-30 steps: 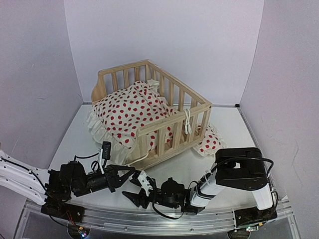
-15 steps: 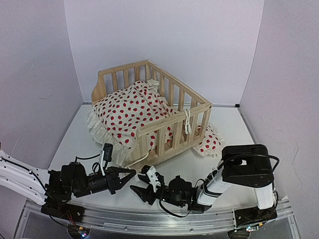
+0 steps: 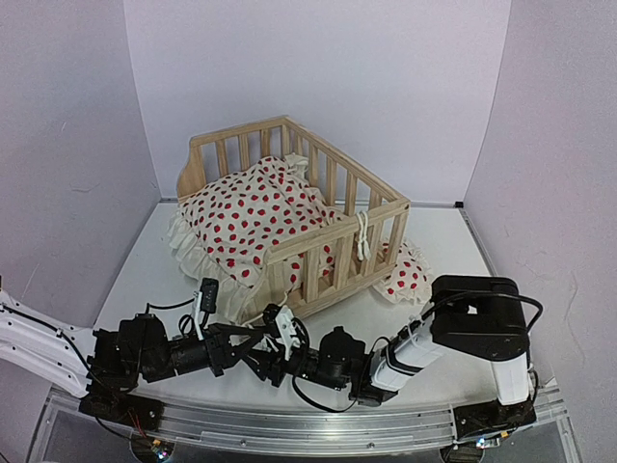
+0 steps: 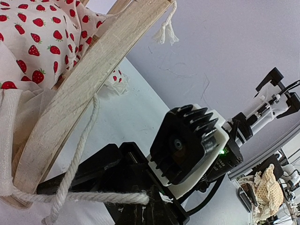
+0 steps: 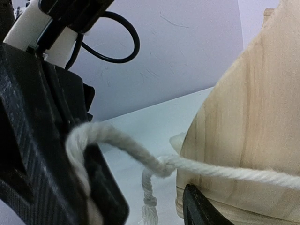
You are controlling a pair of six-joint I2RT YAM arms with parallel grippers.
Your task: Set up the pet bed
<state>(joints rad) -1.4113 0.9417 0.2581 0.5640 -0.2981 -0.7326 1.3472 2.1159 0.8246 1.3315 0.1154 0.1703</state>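
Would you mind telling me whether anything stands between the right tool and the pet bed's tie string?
Nothing visible does. The left tool holds the tie string beside the pet bed's near corner, with the right tool close alongside.

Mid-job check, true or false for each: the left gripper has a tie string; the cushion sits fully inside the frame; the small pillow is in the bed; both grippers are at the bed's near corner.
1. The left gripper is shut on a tie string. True.
2. The cushion sits fully inside the frame. False: its ruffled edge spills past the frame onto the table on the left.
3. The small pillow is in the bed. False: it lies on the table outside the right rail.
4. The right gripper is next to the left gripper by the bed's near corner. True.
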